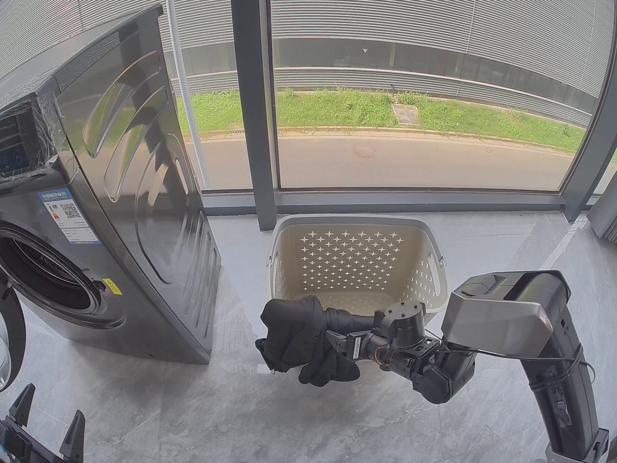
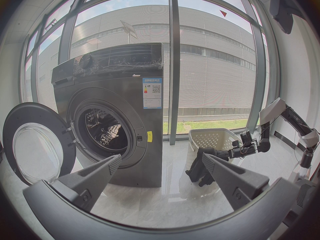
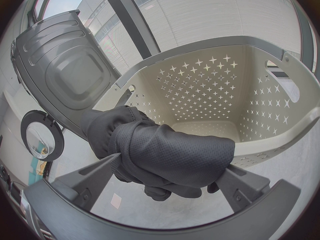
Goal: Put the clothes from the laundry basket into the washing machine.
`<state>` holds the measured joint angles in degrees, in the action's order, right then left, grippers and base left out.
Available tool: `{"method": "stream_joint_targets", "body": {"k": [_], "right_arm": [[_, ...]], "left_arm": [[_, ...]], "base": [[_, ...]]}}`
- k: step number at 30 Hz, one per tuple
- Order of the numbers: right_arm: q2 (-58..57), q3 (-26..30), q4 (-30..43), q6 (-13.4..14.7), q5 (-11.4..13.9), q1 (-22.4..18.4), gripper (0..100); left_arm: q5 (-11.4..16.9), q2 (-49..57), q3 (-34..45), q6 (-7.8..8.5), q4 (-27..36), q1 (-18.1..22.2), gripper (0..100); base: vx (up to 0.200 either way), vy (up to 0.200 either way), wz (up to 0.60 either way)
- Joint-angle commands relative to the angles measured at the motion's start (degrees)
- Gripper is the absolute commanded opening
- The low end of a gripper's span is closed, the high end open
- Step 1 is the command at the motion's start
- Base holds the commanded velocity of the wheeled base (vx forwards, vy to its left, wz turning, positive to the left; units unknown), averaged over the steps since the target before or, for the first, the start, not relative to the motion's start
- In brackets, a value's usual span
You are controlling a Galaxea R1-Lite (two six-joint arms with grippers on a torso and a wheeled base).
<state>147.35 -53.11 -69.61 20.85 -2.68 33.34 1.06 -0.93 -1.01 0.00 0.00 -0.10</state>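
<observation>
Starts to close the wide-open right gripper on a dark garment (image 1: pixel 295 335) just off the near left corner of the basket (image 1: pixel 357 222), right of the washing machine (image 1: pixel 128 194), a garment seemingly soft, light and floppy, so best pinched deep in its bunched middle, with the left gripper (image 2: pixel 160 156) spread and empty.

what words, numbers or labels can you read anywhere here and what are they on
Nothing reads clearly.
Blue and white label on the washing machine front: code square and print, too small to read.
Yellow sticker beside the door opening: too small.
Control panel: blurred under plastic wrap.
Laundry basket and dark garment: no text.
</observation>
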Motion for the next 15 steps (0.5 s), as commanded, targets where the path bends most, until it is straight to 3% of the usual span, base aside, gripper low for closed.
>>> {"method": "stream_joint_targets", "body": {"k": [1,15], "right_arm": [[0.57,-0.06,-0.18,-0.02,-0.04,0.06,0],[-0.57,1.52,-2.11,0.07,-0.13,1.64,0]], "left_arm": [[-0.01,0.93,1.01,0.0,0.0,0.01,100],[-0.18,0.93,1.01,-0.18,0.0,0.01,100]], "base": [[0.0,0.0,0.0],[0.0,0.0,0.0]]}}
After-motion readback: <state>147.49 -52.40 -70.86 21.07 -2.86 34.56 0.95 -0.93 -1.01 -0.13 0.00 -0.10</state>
